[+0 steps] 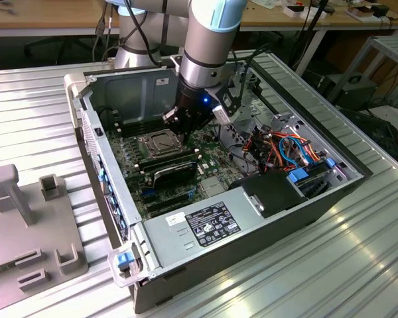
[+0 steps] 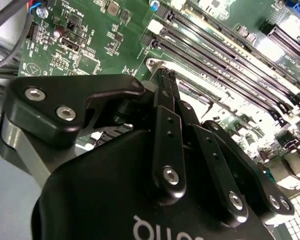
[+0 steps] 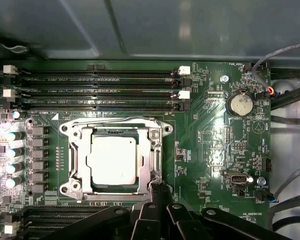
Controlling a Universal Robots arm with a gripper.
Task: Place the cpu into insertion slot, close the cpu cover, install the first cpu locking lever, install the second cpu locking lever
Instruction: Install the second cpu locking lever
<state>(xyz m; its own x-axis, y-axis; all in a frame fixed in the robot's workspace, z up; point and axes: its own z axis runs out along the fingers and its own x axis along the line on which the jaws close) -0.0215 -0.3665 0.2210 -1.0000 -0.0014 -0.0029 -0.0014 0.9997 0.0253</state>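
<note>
Open computer case (image 1: 186, 228) on ribbed metal table (image 1: 33, 112).

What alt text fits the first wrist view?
The cpu sits in the insertion slot with the cpu cover closed over it, the gripper shut at the cover's edge. Black memory slots run alongside on the green motherboard.

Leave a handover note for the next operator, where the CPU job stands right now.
Gripper: fingers together, tips at the corner of the socket frame, holding nothing visible.
CPU: seated in the slot on the board.
Cover: down over the CPU, framing it.
Done: CPU placed, cover closed.
Left: whether either locking lever is latched cannot be told, so check both.
</note>
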